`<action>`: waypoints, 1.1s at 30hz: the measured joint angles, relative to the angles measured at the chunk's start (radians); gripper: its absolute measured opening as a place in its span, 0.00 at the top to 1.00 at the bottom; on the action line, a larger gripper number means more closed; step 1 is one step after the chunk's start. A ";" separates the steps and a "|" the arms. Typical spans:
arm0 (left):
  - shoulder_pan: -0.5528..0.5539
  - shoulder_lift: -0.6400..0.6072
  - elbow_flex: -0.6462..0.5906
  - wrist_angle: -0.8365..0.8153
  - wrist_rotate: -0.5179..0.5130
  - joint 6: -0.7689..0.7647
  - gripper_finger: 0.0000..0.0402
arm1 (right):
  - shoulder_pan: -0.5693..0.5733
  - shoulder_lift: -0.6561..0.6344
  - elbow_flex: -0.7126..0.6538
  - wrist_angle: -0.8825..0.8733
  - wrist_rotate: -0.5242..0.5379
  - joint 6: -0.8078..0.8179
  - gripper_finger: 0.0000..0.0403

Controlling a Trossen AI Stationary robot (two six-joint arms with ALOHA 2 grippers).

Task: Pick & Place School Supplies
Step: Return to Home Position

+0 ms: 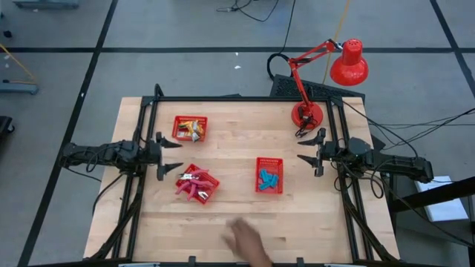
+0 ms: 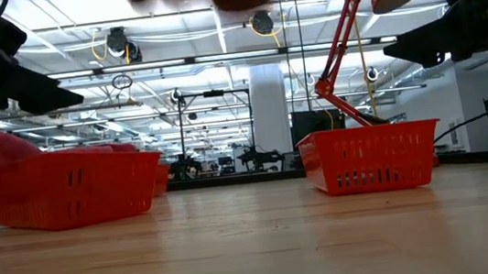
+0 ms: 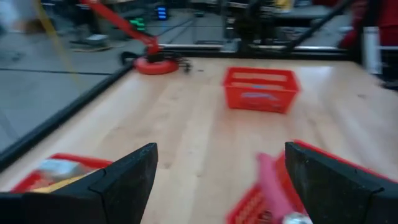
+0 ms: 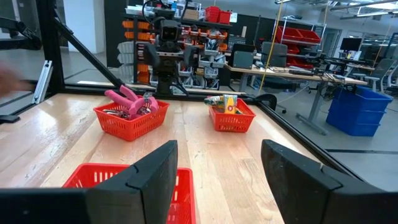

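Three red mesh baskets stand on the wooden table. One (image 1: 189, 127) at the far left holds yellow-and-silver pieces (image 4: 227, 103). One (image 1: 197, 185) nearer holds pink-handled scissor-like tools (image 4: 129, 99). One (image 1: 269, 176) at the middle right holds light-blue blocks (image 1: 268, 177). My left gripper (image 1: 175, 155) is open and empty at the table's left side, between the two left baskets. My right gripper (image 1: 303, 150) is open and empty at the right side, just beyond the blue-block basket.
A red desk lamp (image 1: 326, 74) stands with its base (image 1: 306, 114) at the table's far right corner. A person's hand (image 1: 246, 241) reaches over the table's near edge at the middle. Black frame rails run along the table's left and right sides.
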 joint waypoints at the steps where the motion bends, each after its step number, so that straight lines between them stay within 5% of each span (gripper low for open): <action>1: 0.000 0.000 0.000 0.000 0.029 0.001 0.12 | 0.000 0.000 0.000 0.000 0.000 0.000 0.45; 9: 0.000 0.000 0.000 0.000 0.254 0.009 0.12 | 0.000 0.000 0.000 0.000 0.000 0.000 0.45; 33: 0.000 0.000 0.000 0.000 0.252 0.017 0.12 | 0.000 0.000 0.000 0.000 0.000 0.000 0.45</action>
